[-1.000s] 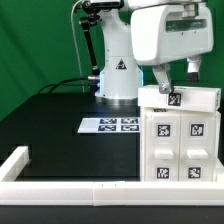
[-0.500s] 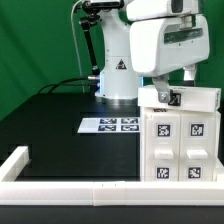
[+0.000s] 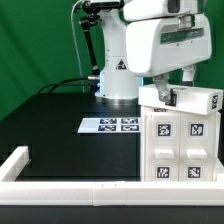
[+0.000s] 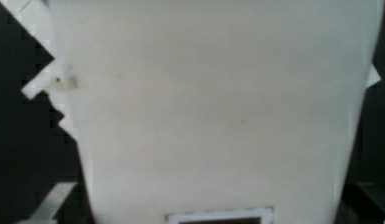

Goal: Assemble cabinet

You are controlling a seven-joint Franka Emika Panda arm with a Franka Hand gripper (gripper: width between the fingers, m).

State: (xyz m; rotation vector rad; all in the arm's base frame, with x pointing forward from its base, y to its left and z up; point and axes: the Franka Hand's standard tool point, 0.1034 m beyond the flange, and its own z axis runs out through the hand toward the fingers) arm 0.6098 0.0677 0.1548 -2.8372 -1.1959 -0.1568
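One large white plastic box-shaped cabinet (image 3: 180, 138) stands just beside the flat marker board (image 3: 110, 125) | two-finger gripper (image 3: 166, 94) sits at cabinet's top, grip state cannot tell | step, judged: turning top piece | next: turn it further round

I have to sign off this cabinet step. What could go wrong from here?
1. The gripper sits right at the cabinet top; a push off-centre may tip or shift it toward the border rail.
2. The wrist view is filled by a white surface, so alignment is hard to check.
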